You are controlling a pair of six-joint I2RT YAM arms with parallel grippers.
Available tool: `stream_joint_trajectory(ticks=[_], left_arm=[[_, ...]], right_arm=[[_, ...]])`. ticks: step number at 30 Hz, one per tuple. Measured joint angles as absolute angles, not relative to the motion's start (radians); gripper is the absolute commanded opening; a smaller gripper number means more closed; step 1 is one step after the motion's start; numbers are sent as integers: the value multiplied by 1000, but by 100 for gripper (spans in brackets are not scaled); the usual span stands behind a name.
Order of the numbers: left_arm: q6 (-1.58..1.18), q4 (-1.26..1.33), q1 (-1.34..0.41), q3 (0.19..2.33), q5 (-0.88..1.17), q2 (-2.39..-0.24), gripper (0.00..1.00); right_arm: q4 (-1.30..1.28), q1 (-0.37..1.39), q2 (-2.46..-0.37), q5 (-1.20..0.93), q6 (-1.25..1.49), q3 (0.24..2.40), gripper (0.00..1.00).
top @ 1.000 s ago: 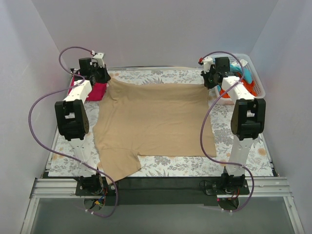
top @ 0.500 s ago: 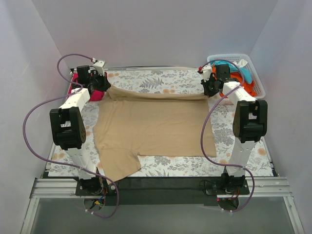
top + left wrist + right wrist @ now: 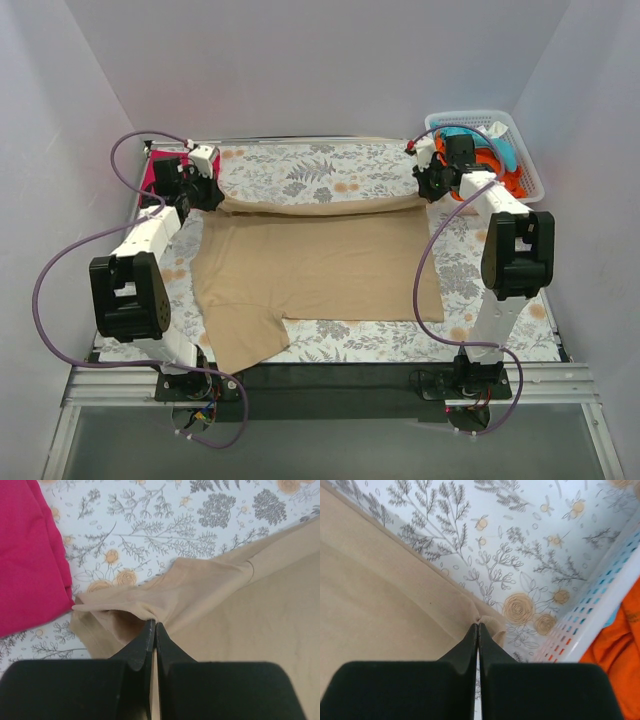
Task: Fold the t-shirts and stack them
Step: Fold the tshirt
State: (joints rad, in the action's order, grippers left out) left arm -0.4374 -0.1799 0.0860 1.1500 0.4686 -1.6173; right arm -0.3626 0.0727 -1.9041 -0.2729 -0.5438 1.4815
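Gripper: black two-finger left gripper point(image 3: 153, 626), jaws pinched together on cloth
Held cloth: tan cotton t-shirt point(image 3: 200, 587), edge bunched
Left: magenta folded garment point(image 3: 27, 555)
Surface: floral-print tablecloth point(image 3: 150, 520)

Left arm point(image 3: 150, 232), right arm point(image 3: 497, 205) extended, left fingers point(image 3: 142, 647), right fingers point(image 3: 468, 647) clamped
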Motion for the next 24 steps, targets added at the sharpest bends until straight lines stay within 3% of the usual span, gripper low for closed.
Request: stream_joint_trajectory(ticks=[24], left_arm=[[-416, -255, 49, 856, 347, -1577, 0]], right_arm=[[-364, 72, -1897, -276, -636, 1312, 1]])
